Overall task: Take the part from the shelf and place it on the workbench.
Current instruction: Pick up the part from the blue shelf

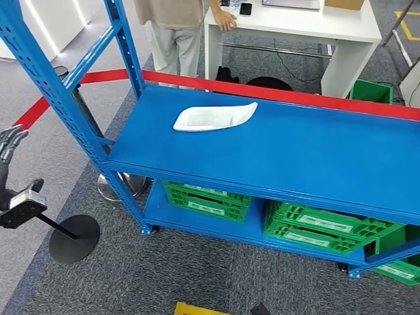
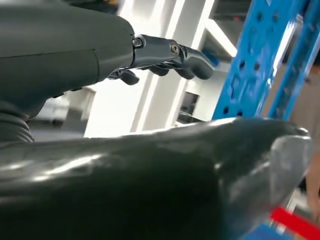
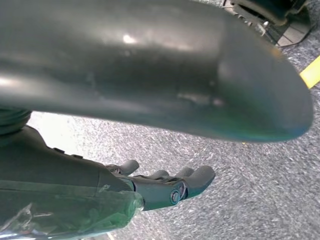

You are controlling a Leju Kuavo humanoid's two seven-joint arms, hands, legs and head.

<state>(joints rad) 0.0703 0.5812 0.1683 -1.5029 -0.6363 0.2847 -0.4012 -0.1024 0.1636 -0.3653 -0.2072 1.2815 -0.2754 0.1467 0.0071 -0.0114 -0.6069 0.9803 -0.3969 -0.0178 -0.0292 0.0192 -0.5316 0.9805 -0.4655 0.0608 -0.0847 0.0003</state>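
Observation:
A white, long, curved plastic part (image 1: 214, 117) lies on the top board of the blue shelf (image 1: 277, 157), toward its left back. My left hand (image 1: 10, 146) is raised at the far left of the head view, well left of the shelf, fingers apart and holding nothing. In the left wrist view the left hand (image 2: 166, 57) shows spread dark fingers near a blue shelf post (image 2: 260, 55). My right hand (image 3: 166, 187) hangs over grey carpet with its fingers stretched out and nothing in it.
Green crates (image 1: 208, 199) sit on the lower shelf board. A person (image 1: 173, 33) stands behind the shelf with a hand on a white workbench (image 1: 297, 26). A red barrier band (image 1: 297, 95) runs behind the shelf. Round stand bases (image 1: 74, 237) rest on the carpet at left.

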